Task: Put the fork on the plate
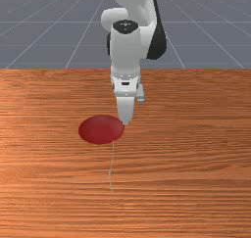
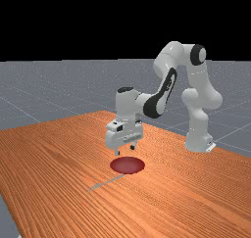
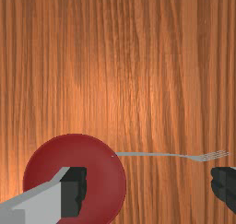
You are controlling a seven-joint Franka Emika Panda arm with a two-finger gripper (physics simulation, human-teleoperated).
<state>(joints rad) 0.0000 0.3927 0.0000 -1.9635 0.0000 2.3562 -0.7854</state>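
My gripper (image 2: 125, 151) hangs above the table close to the red plate (image 2: 127, 165) in the far view. In the wrist view the gripper (image 3: 147, 188) is open, its fingers wide apart with nothing held, one of them over the red plate (image 3: 73, 172). A thin grey fork (image 3: 161, 154) lies on the wood, its handle end at the plate's rim and its tines pointing away from the plate. From the front, the gripper (image 1: 125, 123) is beside the right edge of the plate (image 1: 101, 130), and the fork (image 1: 110, 172) shows as a thin line on the near side of it.
The orange-brown wooden table (image 1: 196, 149) spreads around the plate and fork. At the far view's right stands the arm's base (image 2: 198, 143), and the table's edge runs along the far view's lower left.
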